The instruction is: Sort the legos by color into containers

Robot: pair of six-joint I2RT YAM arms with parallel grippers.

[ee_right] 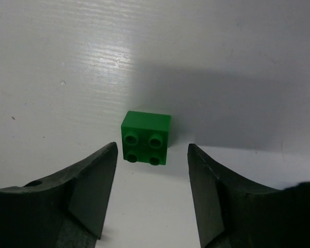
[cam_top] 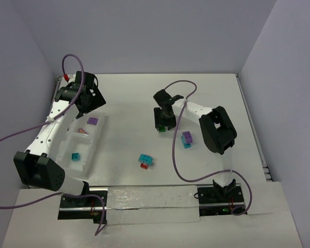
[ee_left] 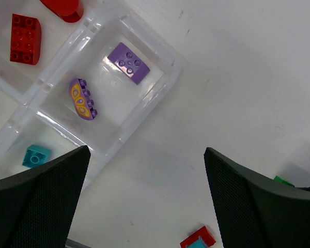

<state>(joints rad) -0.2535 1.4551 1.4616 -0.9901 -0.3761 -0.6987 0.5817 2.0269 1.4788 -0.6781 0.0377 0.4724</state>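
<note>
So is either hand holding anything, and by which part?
Nothing is held. The right hand flanks the green brick with a gap on each side; the left hand hangs open and empty.

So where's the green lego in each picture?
Top external: green lego under the right gripper, near the middle.
Left wrist: just a green corner, low at the right edge.
Right wrist: green lego in the middle, between the fingers.
Shared landmark: red-and-cyan stack, top external and left wrist only.
</note>
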